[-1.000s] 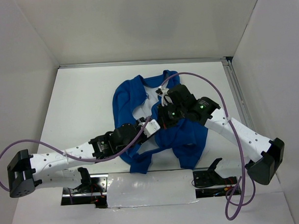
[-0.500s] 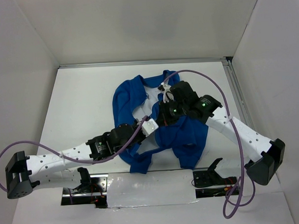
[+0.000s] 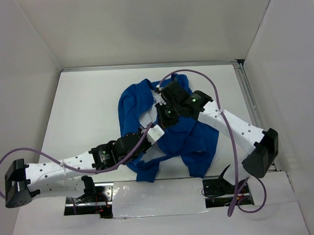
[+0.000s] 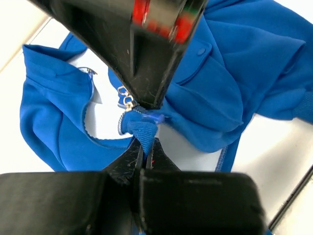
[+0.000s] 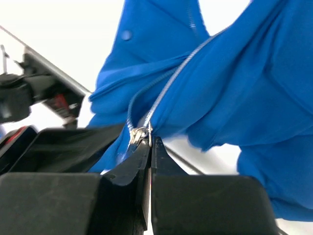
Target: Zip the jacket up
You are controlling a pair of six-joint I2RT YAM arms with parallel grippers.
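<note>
The blue jacket (image 3: 199, 142) lies spread open on the middle of the table (image 3: 84, 109), where the left gripper (image 4: 145, 147) is pinched tight on its ribbed hem (image 4: 139, 125) and the right gripper (image 5: 149, 143) is clamped on the silver zipper pull (image 5: 138, 133).

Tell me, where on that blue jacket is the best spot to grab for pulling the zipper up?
Probably the silver zipper pull, pinched from the bottom end, in line with the track: its teeth run up and away from there. The ribbed hem of the jacket just below wants a second pinch, so the soft fabric stays taut.
</note>
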